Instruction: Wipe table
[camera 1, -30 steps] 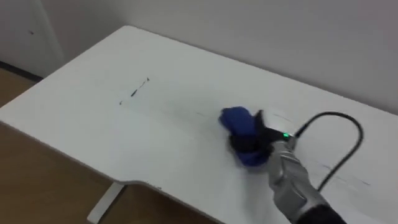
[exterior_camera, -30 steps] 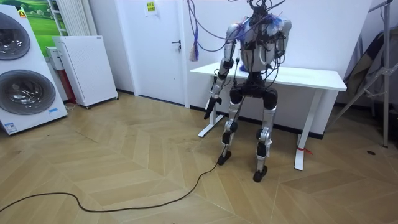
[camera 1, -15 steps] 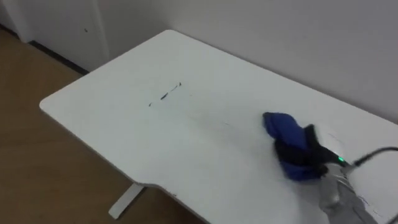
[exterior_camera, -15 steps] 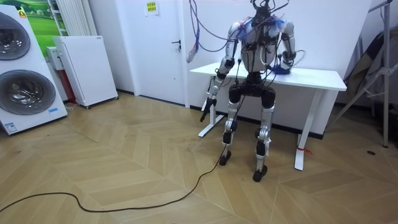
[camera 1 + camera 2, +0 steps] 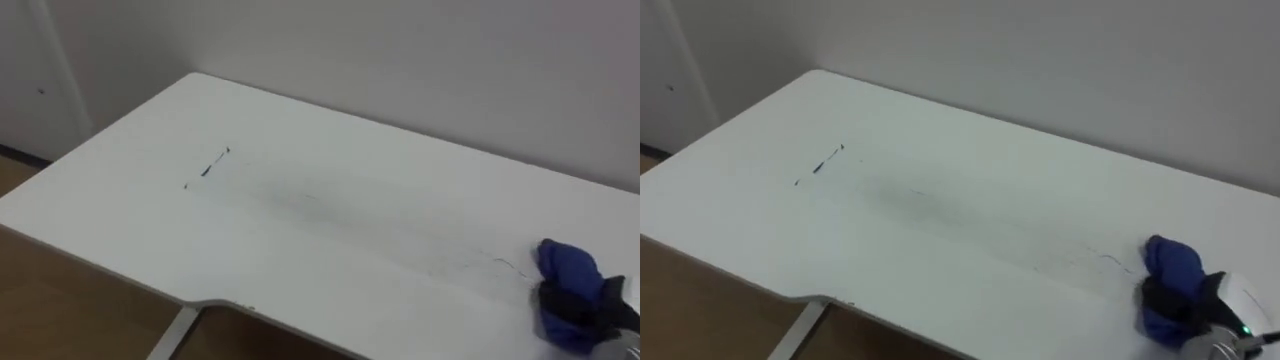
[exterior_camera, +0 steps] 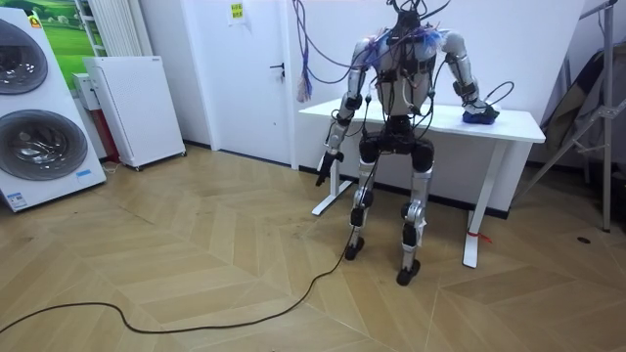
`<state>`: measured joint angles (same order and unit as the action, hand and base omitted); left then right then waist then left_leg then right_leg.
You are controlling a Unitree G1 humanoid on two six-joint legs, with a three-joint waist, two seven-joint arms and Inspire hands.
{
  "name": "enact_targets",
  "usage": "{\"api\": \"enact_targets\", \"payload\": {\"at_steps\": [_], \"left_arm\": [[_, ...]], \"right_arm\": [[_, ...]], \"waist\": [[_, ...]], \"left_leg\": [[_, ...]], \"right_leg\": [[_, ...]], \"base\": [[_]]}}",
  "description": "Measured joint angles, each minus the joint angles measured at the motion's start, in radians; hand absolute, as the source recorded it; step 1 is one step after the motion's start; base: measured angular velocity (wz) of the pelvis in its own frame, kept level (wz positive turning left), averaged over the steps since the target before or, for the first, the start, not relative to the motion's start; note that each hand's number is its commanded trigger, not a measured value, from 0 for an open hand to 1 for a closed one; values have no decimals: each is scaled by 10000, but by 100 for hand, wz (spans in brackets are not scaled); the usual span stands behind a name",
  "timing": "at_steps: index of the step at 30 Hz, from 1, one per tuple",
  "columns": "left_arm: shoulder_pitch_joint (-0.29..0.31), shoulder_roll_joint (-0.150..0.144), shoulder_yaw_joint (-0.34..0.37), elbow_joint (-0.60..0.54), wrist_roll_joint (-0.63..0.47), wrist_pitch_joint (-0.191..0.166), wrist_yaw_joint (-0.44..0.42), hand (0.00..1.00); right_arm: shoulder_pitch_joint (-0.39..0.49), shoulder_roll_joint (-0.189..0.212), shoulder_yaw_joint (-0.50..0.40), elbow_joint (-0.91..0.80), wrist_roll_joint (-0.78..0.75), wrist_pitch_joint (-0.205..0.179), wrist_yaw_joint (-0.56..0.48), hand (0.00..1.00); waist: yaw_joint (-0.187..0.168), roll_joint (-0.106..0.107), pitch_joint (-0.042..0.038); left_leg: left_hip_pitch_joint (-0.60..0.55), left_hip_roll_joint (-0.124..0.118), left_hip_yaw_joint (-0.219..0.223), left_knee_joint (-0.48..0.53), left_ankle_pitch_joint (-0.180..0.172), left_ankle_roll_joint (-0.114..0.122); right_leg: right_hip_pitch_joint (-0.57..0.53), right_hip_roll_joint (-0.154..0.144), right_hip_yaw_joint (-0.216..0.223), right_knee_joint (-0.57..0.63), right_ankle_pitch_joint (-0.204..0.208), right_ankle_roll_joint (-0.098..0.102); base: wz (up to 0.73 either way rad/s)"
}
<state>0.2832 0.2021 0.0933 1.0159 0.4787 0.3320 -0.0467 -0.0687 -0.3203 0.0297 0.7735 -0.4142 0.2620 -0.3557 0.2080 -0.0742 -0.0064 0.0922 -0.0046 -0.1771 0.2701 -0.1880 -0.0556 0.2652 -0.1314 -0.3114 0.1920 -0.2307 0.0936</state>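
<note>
I see the right hand (image 5: 1188, 300) clenched round a crumpled blue cloth (image 5: 1168, 262), pressed on the white rectangular table (image 5: 940, 190) near its right end. A short dark pen mark (image 5: 820, 163) lies well apart, toward the left. The left hand (image 6: 324, 172) hangs beside the table's left end; it is open.

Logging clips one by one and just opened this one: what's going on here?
The robot stands at a white table by the wall. Its right hand grips a blue cloth that rests on the tabletop near the right end. A short dark mark lies on the table's left part, well apart from the cloth. Its left hand hangs at its side, away from the table.
</note>
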Motion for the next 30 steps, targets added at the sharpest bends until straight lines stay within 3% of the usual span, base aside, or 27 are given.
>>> {"api": "enact_targets", "payload": {"at_steps": [2, 4, 7, 8, 12, 14, 16, 20, 23, 27, 30], "left_arm": [[-10, -77, -8, -20, 52, 212, 12, 0], [-2, -125, -117, -105, 72, 388, -3, 0], [236, -182, -188, -592, 38, 468, -50, 0], [361, -174, -185, -616, 36, 477, -49, 0], [859, -175, -89, -600, 36, 580, -42, 0], [900, -174, 142, -519, 58, 526, -42, 0], [920, -130, 291, -522, 68, 368, -42, 0], [825, 87, 549, -496, 37, 74, -36, 0], [694, 143, 523, -403, -126, 61, 13, 0], [469, 132, 169, -391, -152, 49, 14, 0], [365, 94, 18, -387, -152, 67, 14, 0]], "right_arm": [[-588, 623, 965, -763, -287, 370, 437, 100], [-1304, 1179, 1575, -802, -645, 373, 937, 100], [-1756, 1333, 2243, -1124, -873, 219, 1657, 100], [-1755, 1344, 2263, -1207, -994, 101, 1792, 100], [-1522, 1010, 2231, -1041, -1225, -126, 1485, 100], [-801, 666, 1880, -815, -1432, -824, 900, 100], [-240, 436, 1411, -778, -1449, -1233, 481, 100], [817, -129, 128, -414, -1226, -1666, -258, 100], [1224, -408, -145, -300, -966, -1655, -515, 100], [1247, -431, -140, -229, -697, -1565, -482, 100], [1045, -220, -81, -332, -592, -1027, -399, 100]], "waist": [[224, 41, -6], [367, 62, -3], [851, 133, 47], [868, 145, 53], [791, 144, 79], [544, 112, 84], [270, 93, 82], [-53, 92, 33], [-154, 96, 16], [-287, 104, -25], [-181, 110, -29]], "left_leg": [[-18, 12, -72, -58, -5, -5], [-88, -23, -179, -49, 2, 9], [-121, -119, -265, -52, -14, 47], [-97, -174, -272, -49, -1, 68], [-7, -250, -319, -130, 3, 116], [51, -277, -313, -114, -6, 131], [76, -289, -234, -48, -16, 146], [108, -251, 44, 13, -29, 156], [209, -253, 140, 11, -80, 146], [206, -218, 114, 203, -100, 140], [244, -204, 123, 217, -99, 142]], "right_leg": [[-77, 46, 97, -30, 38, -64], [-92, 57, 87, -49, 36, -100], [-12, 33, 86, -82, 25, -100], [64, -18, 62, -63, -4, -53], [258, -87, -168, -64, -31, -6], [486, -105, -502, -71, -30, -5], [641, -108, -541, -77, -30, -5], [686, -121, -546, -80, -49, 26], [684, -154, -482, -116, -129, 59], [672, -95, -373, -195, -222, 22], [633, -39, -119, -174, -218, 60]], "base": [[-14], [19], [28], [37], [28], [36], [28], [-6], [-31], [-16], [-14]]}}
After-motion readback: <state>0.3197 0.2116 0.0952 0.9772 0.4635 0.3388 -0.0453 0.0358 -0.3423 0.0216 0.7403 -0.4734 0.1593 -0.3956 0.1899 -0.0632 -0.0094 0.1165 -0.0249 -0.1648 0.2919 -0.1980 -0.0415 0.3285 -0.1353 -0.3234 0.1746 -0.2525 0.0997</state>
